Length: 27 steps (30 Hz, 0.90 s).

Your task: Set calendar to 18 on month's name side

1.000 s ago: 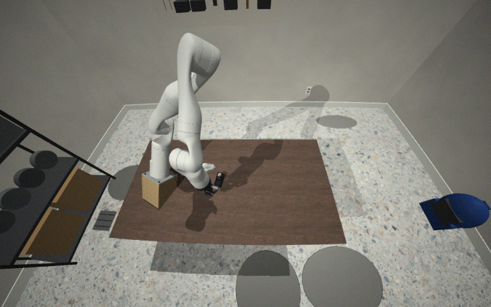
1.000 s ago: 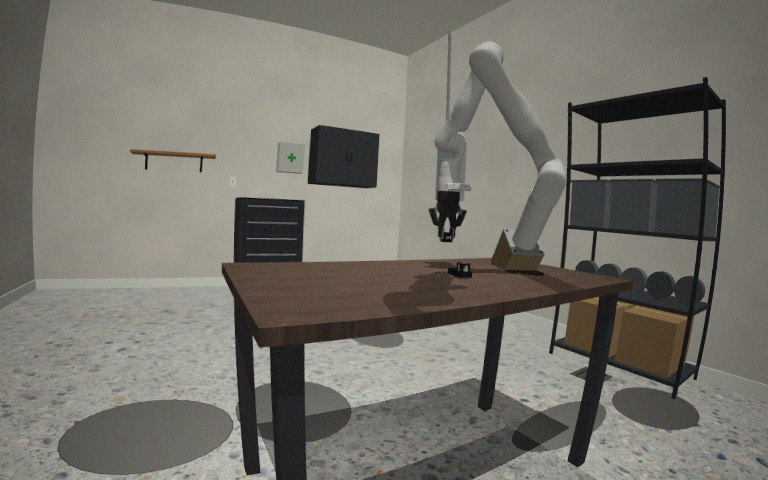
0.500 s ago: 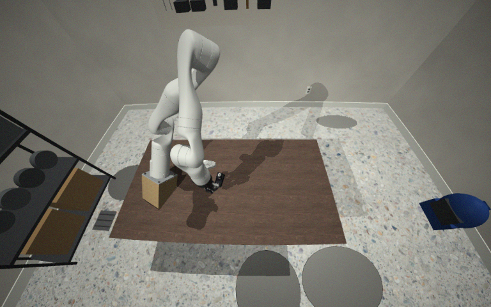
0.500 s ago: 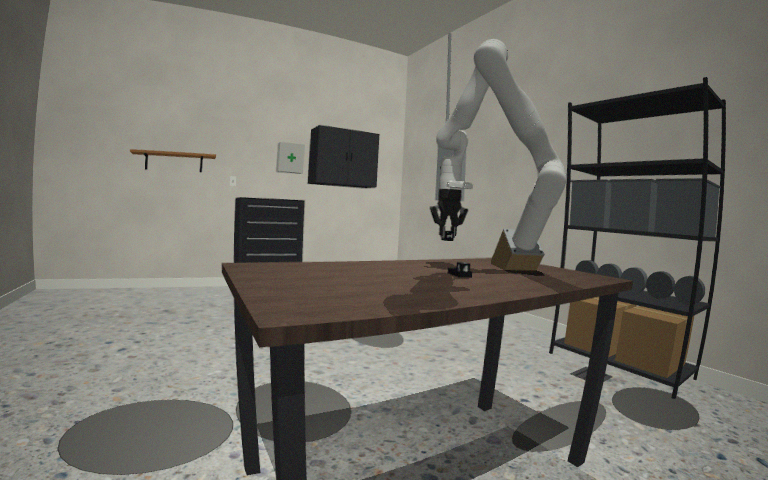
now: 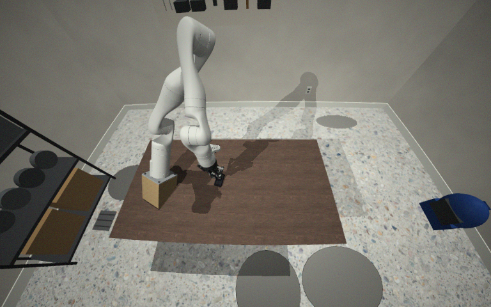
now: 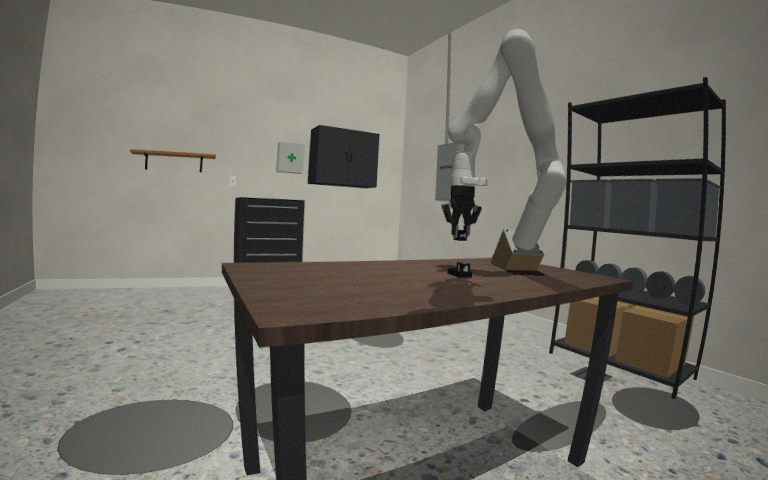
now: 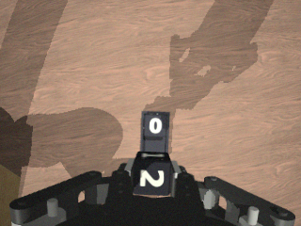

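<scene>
Found the fingers (image 5: pixel 216 171) (image 6: pixel 455 230) clenched on a held cube (image 6: pixel 462 233) (image 7: pixel 151 183), above the tabletop (image 5: pixel 282 188) (image 6: pixel 339 283) (image 7: pixel 94 71). Noted in the wrist view a 2 on the held cube, turned sideways. Judged small, light and stiff, with smooth faces likely to slip or pivot under an off-centre grip; recommended a hold square across opposite side faces at mid-height, with room left for the tray walls.

Located the tray (image 5: pixel 218 181) (image 6: pixel 454 273) (image 7: pixel 155 145) lower down, toward 12 o'clock from the held cube in the wrist view, resting on the tabletop. Saw the seated cube (image 6: pixel 463 267) (image 7: pixel 155 126) at its 12 o'clock end, a 0 uppermost, with bare tray floor toward 6 o'clock. Could not confirm the month side or its date. Judged the tray light and easily shoved; advised checking digits before lowering straight down, without pressing on the rim.

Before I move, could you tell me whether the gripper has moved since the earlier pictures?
Yes, the gripper moved right, away from the wall cabinet, in the exterior view.
</scene>
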Each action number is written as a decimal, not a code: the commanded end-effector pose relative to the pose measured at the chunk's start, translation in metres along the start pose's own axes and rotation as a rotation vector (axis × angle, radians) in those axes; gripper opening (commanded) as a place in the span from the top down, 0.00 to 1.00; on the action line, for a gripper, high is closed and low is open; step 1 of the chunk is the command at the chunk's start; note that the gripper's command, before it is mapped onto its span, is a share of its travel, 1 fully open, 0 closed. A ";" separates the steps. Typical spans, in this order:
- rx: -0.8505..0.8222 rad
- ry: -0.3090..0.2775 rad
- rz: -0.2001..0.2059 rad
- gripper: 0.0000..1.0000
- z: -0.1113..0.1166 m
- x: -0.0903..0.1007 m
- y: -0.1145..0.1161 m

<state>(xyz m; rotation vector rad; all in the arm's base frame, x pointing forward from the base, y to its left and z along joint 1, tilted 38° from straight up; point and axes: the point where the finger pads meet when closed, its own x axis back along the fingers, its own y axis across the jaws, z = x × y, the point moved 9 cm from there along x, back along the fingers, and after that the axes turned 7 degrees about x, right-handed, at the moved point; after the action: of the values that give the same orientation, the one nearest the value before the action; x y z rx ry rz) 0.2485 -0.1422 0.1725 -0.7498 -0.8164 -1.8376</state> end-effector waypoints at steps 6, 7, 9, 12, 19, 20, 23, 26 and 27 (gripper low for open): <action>0.007 -0.005 -0.005 0.72 0.001 0.002 0.002; 0.007 -0.005 -0.005 0.72 0.001 0.002 0.002; 0.007 -0.005 -0.005 0.72 0.001 0.000 0.002; 0.007 -0.006 -0.004 0.72 0.001 -0.004 0.002; 0.007 -0.006 -0.004 0.72 0.001 -0.020 0.002; 0.007 -0.006 -0.004 0.72 0.001 -0.020 0.002; 0.007 -0.006 -0.005 0.72 0.001 -0.029 0.002; 0.007 -0.006 -0.005 0.72 0.001 -0.039 0.002; 0.007 -0.006 -0.004 0.72 0.001 -0.042 0.003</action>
<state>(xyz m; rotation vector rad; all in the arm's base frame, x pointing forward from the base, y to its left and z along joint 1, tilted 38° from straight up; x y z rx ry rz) 0.2659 -0.1264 0.1481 -0.7521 -0.8469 -1.8424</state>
